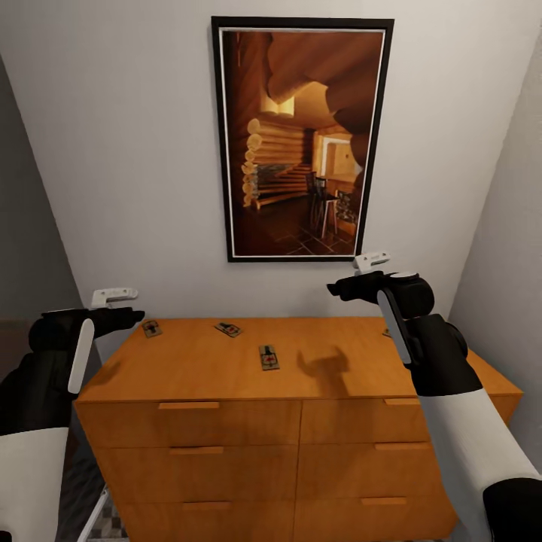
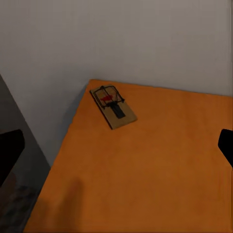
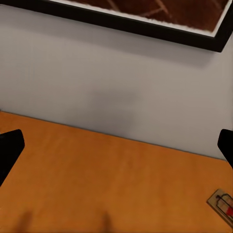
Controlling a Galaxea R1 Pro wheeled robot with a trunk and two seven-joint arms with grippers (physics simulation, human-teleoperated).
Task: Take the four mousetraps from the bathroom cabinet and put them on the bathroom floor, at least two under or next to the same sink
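This was a room in a home: a wooden chest of drawers stood against a plain pale wall, just ahead of the claws, and a black-framed picture of a log-cabin interior hung above them.

Head camera looks down on the cabinet; both wrist cameras face its top closely

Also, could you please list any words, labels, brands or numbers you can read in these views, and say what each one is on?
No readable text anywhere.
Mousetraps on the cabinet: each carries a small red mark, too small and blurred to tell whether it is lettering.
Framed picture on the wall: a log-cabin interior, no caption or signature legible.
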